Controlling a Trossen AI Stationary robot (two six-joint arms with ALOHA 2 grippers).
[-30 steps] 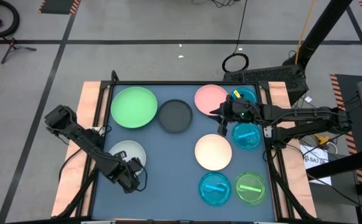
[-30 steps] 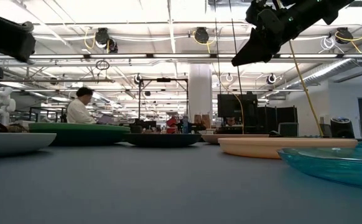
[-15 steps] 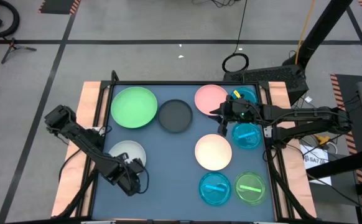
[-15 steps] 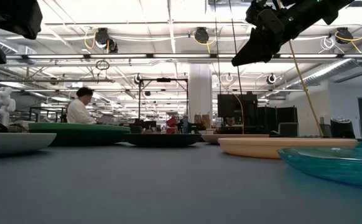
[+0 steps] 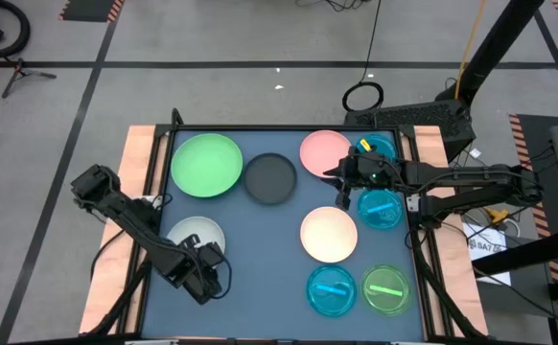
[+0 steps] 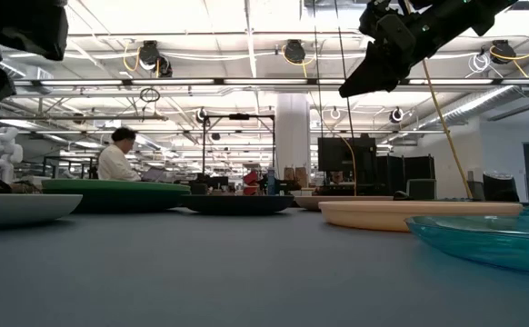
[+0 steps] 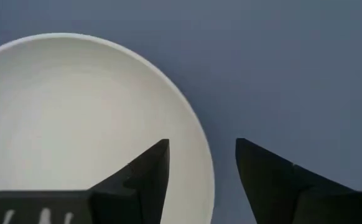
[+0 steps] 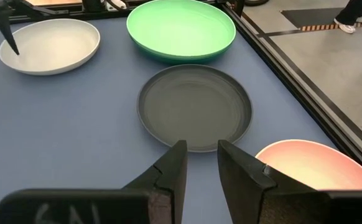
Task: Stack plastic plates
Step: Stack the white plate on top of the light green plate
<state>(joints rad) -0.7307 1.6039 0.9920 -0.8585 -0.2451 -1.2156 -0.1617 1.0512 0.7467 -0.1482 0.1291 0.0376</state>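
Note:
Several plastic plates rest flat on the dark blue table: a white one (image 5: 193, 235) at the near left, a large light green one (image 5: 206, 165), a dark grey one (image 5: 270, 178), a pink one (image 5: 323, 151), a cream one (image 5: 329, 234), three translucent blue ones (image 5: 380, 208) and a lime one (image 5: 386, 289). My left gripper (image 7: 201, 142) is open and points down over the white plate's (image 7: 75, 118) near right rim. One finger stands over the plate, the other over bare table. My right gripper (image 5: 342, 184) hangs high between the pink and blue plates, open by a narrow gap, with nothing in it.
Wooden boards and a black frame (image 5: 154, 192) border the table on the left and right. Bare table lies in the middle (image 5: 260, 249) between the white and cream plates. In the low view a person (image 6: 117, 159) sits far off in the room behind.
My left gripper has turned a little about its wrist above the white plate's rim, and more of it now shows at the left of the low view. The white plate lies as before. My right arm has kept still.

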